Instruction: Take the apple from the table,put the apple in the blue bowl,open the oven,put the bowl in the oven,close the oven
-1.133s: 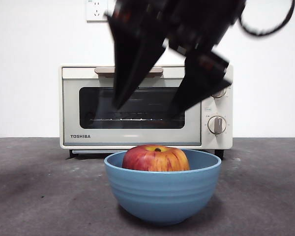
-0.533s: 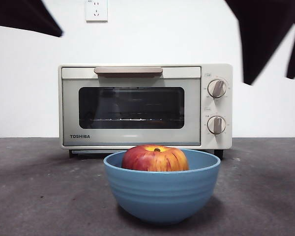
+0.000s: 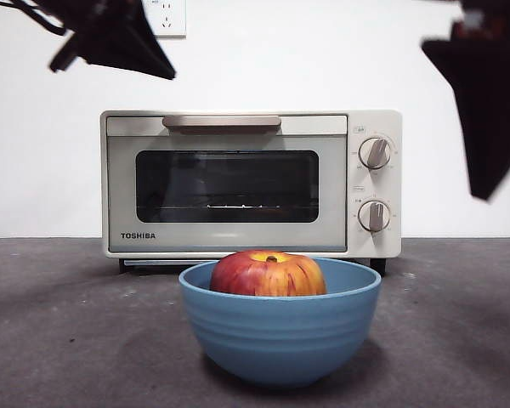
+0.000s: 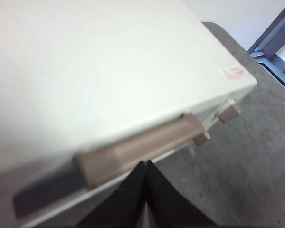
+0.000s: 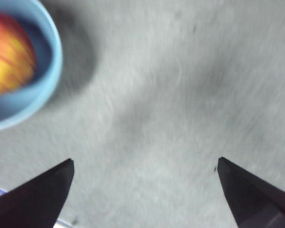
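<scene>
The red, yellow-streaked apple point(image 3: 269, 274) lies in the blue bowl point(image 3: 280, 336), which stands on the table point(image 3: 59, 340) in front of the oven point(image 3: 251, 183). The oven door is closed, its beige handle point(image 3: 222, 122) at the top. My left gripper point(image 4: 145, 164) is shut and empty, hovering over the oven's top front edge close to the handle point(image 4: 137, 147); in the front view it hangs at the upper left point(image 3: 163, 73). My right gripper point(image 5: 145, 160) is open and empty above bare table, off to one side of the bowl point(image 5: 47, 71) and apple point(image 5: 9, 52); the front view shows it at the right edge point(image 3: 486, 189).
Two round knobs point(image 3: 374, 153) sit on the oven's right panel. A wall socket point(image 3: 167, 17) is on the white wall behind. Grey table point(image 5: 180, 95) stretches around the bowl on both sides.
The open gripper that hung over the bowl has lifted away to the right. The other arm has come in at the upper left and moved higher and closer to the oven.
</scene>
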{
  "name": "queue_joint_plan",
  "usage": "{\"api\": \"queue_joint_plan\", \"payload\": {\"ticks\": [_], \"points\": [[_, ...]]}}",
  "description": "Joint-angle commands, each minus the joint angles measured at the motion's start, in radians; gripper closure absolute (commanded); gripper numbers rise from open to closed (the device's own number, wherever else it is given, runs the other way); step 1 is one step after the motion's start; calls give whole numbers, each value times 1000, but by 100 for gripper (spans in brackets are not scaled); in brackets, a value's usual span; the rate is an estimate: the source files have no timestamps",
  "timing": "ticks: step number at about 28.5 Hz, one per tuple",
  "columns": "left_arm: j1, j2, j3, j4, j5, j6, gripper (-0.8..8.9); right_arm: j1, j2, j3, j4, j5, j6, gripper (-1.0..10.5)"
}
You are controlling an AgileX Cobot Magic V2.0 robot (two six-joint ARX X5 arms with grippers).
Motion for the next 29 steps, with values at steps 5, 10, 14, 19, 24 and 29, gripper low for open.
{"api": "queue_joint_plan", "payload": {"ticks": [5,10,14,19,24,29], "points": [[-35,124,95,9,-39,42,806,8,2,-44,14,0,44,467],[-56,169,98,20,-70,64,806,8,-16,-45,32,0,48,467],[-74,188,98,25,-112,76,806,8,-45,-45,31,0,60,467],[-89,198,98,15,-114,87,806,13,-87,-45,31,-3,72,467],[-119,211,98,-54,-114,97,806,13,-132,-45,20,-3,85,467],[-164,218,98,-152,-114,99,806,13,-185,-45,5,-5,109,467]]}}
